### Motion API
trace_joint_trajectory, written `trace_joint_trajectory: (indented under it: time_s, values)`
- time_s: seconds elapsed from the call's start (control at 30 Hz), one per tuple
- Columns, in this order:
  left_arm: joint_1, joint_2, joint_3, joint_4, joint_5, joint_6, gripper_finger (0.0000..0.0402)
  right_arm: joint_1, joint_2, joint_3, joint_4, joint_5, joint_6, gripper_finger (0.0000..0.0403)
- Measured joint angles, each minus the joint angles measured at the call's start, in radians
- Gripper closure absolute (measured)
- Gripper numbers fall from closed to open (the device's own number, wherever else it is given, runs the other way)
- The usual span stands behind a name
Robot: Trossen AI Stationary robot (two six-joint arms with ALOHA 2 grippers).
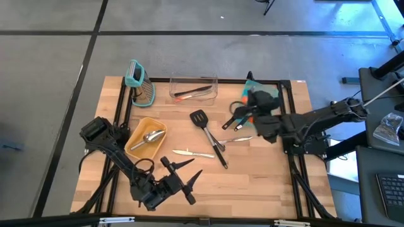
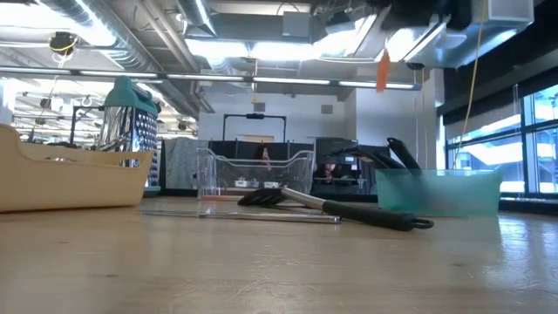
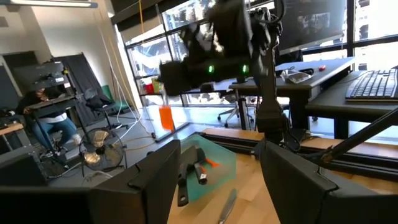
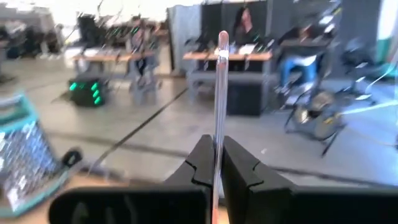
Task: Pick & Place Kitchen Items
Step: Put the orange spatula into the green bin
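My left hand [image 1: 183, 173] waits high over the worktop's [image 1: 252, 183] near edge, fingers spread, holding nothing. My right hand [image 4: 214, 163] is clamped on an orange spatula [image 3: 165, 116], raised above the teal bin [image 1: 254, 85] at the far right.

Procedure, as I judge it: keep the grip firm until the spatula hangs over the bin's opening, lower it, then release. Clear the handles already inside.

Containers, left to right:
- Yellow tray [image 1: 150, 122]: one silver metal scoop [image 1: 151, 137].
- Clear bin [image 1: 193, 80]: a dark utensil with a red tip [image 1: 192, 92].
- Teal bin: black-handled utensils [image 1: 237, 118] jutting over its rim.

A teal-handled grater [image 1: 141, 87] stands by the clear bin. Loose on the worktop: a black slotted turner [image 1: 208, 134] and thin metal pieces [image 1: 192, 153].
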Motion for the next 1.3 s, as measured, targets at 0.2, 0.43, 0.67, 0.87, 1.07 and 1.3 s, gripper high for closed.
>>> trace_joint_trajectory:
  time_s: [0.2, 0.43, 0.67, 0.87, 1.07, 1.3]
  values:
    - [0.000, 0.000, 0.000, 0.000, 0.000, -0.007, 0.0184, -0.117, 0.054, 0.000, -0.367, -0.298, 0.421, 0.0393]
    - [0.000, 0.000, 0.000, 0.000, 0.001, -0.011, 0.0184, -0.408, 0.052, 0.000, -0.777, -0.679, 0.692, 0.0393]
    - [0.003, 0.000, 0.000, -0.007, 0.003, -0.005, 0.0184, -0.634, 0.012, 0.020, -0.906, -0.917, 0.605, 0.0393]
    - [0.003, 0.000, 0.000, -0.009, 0.004, -0.005, 0.0184, -0.757, 0.012, 0.045, -0.974, -0.973, 0.565, 0.0393]
    - [0.003, 0.000, 0.000, -0.009, 0.004, -0.005, 0.0184, -0.808, 0.034, 0.045, -0.973, -1.015, 0.597, 0.0393]
    - [0.002, 0.001, 0.000, -0.025, 0.003, -0.014, 0.0184, -0.834, 0.117, 0.045, -0.965, -1.067, 0.603, 0.0393]
